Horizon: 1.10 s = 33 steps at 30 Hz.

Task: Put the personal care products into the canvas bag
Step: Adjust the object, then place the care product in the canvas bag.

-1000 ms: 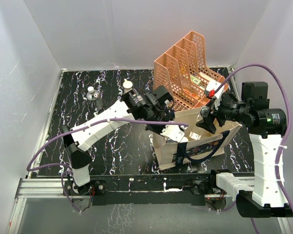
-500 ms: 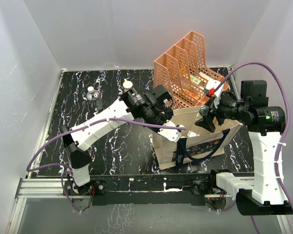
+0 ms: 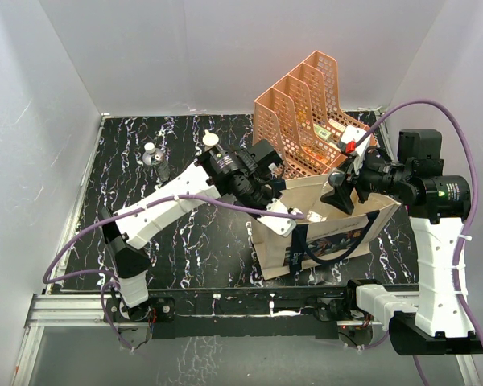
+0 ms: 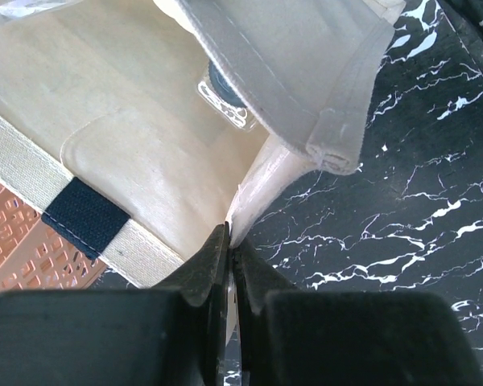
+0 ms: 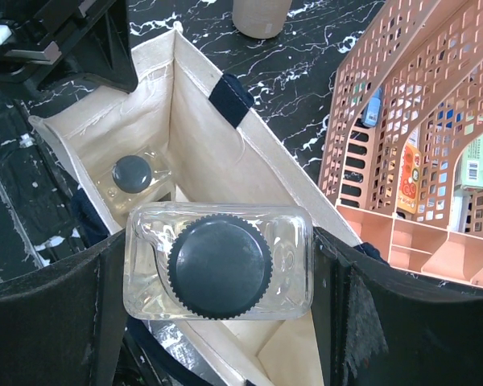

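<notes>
The beige canvas bag (image 3: pixel 326 237) with navy handles stands open at the near right. My left gripper (image 4: pixel 232 241) is shut on the bag's rim and holds its left edge (image 3: pixel 298 215). My right gripper (image 5: pixel 219 265) grips a square clear glass bottle (image 5: pixel 219 261) with a dark cap and holds it above the bag's opening (image 3: pixel 338 199). A second glass bottle (image 5: pixel 133 173) lies inside the bag and also shows in the left wrist view (image 4: pixel 223 96). A silver bottle (image 3: pixel 151 154) and a cream bottle (image 3: pixel 211 143) stand at the far left. A tan bottle (image 5: pixel 262 14) stands beyond the bag.
The peach mesh file organizer (image 3: pixel 310 121) stands right behind the bag, close to my right gripper, and holds small packets (image 5: pixel 475 173). White walls enclose the black marbled table (image 3: pixel 185 249) on three sides.
My right gripper has risen slightly with the glass bottle over the bag. My left gripper has moved only a little, still shut on the bag's rim.
</notes>
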Each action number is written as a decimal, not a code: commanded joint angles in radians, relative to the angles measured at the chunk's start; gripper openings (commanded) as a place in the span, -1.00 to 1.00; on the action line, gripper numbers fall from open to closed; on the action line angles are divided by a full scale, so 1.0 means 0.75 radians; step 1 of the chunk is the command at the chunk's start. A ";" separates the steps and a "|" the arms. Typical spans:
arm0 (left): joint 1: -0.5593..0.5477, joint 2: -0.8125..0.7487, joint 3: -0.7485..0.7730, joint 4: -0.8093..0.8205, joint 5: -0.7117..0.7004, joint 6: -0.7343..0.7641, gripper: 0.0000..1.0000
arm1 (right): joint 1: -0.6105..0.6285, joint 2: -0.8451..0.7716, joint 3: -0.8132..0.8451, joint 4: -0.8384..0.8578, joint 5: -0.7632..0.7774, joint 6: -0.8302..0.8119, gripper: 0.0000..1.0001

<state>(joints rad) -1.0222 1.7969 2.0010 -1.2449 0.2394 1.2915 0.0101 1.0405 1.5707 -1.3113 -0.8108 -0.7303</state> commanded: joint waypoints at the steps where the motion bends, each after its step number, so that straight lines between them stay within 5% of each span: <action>1: 0.021 -0.110 0.021 -0.081 -0.090 0.067 -1.00 | -0.009 -0.036 0.053 0.212 -0.072 0.030 -0.84; 25: 0.023 -0.276 -0.231 -0.021 -0.261 0.012 -1.00 | -0.009 0.017 0.006 0.048 -0.112 -0.159 -0.85; 33: 0.024 -0.271 -0.208 0.057 -0.187 -0.187 -0.28 | 0.008 0.001 -0.142 0.026 -0.154 -0.315 -0.85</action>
<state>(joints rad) -1.0153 1.6417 1.8317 -1.2167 0.0856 1.2488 0.0113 1.0794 1.4723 -1.3594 -0.8356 -0.8917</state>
